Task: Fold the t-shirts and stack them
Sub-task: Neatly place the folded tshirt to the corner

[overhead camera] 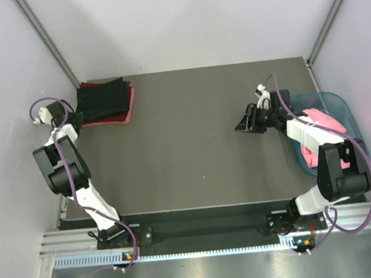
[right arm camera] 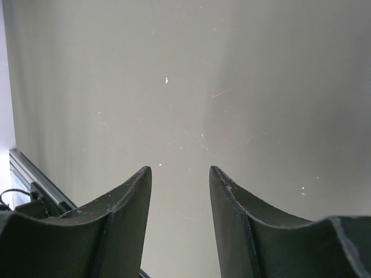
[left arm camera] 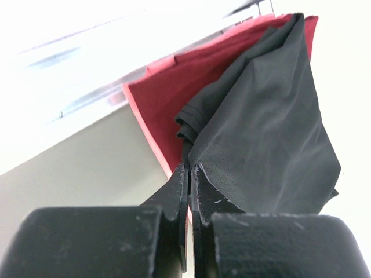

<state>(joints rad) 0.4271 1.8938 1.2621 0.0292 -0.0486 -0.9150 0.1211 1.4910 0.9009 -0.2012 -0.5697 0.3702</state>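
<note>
**Left gripper shut at the stack's edge, right gripper open over bare table**

Top view: the black t-shirt (overhead camera: 104,99) lies folded on top of a stack at the far left corner of the table (overhead camera: 187,158). A pink-red layer (overhead camera: 112,121) shows along the stack's near edge. The left gripper (overhead camera: 73,117) sits right against the stack's left side. The right gripper (overhead camera: 246,122) hangs over open table on the right side. Just beyond that arm, the teal basket (overhead camera: 342,104) holds a pink t-shirt (overhead camera: 327,120).

Left wrist view: the left gripper (left arm camera: 190,169) has its fingers pressed together, the tips meeting at the near corner of the black t-shirt (left arm camera: 266,139). From this angle I cannot tell whether a fold of cloth is caught between them. The black t-shirt lies rumpled over a dark red t-shirt (left arm camera: 168,95), and the pink-red layer (left arm camera: 141,119) shows as a lighter rim along the left side.

Right wrist view: the right gripper (right arm camera: 179,174) has its fingers spread apart with nothing between them. Mostly the grey table (right arm camera: 232,87) lies beyond.
</note>
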